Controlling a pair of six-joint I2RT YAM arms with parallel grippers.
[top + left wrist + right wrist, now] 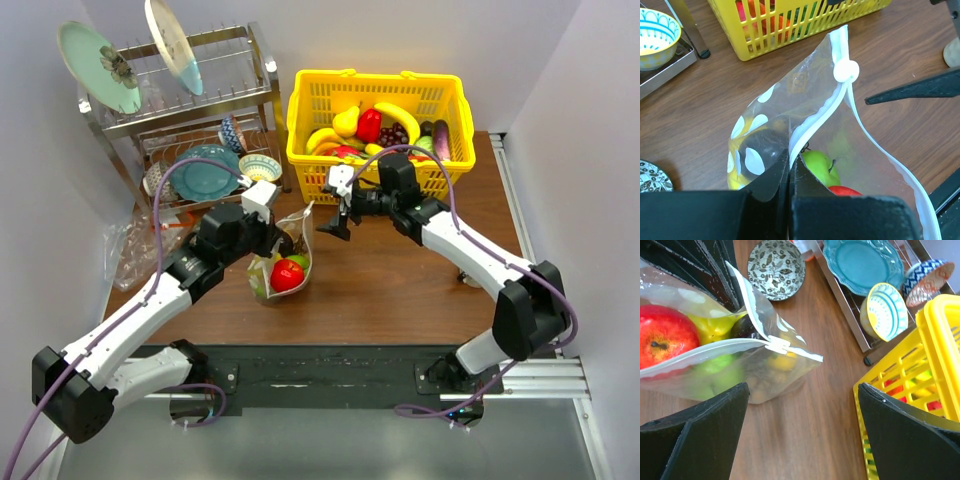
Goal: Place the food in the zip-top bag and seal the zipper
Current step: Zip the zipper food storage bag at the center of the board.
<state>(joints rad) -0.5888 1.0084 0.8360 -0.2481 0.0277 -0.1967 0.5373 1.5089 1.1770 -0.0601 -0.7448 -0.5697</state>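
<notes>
Left gripper (pixel 790 172) was clamped on the rim of the zip-top bag (pixel 297 235), which stood left of the tabletop's middle. Inside lay a red round fruit (pixel 287 274) and a green apple (pixel 817 167). The zipper (pixel 826 111) gaped, its white slider (pixel 846 71) at the end toward the far edge. Right gripper (pixel 340 215) hung just beside that end, fingers wide apart.

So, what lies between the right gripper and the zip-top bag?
Only bare table; the right wrist view shows the open right gripper just short of the zip-top bag.
</notes>
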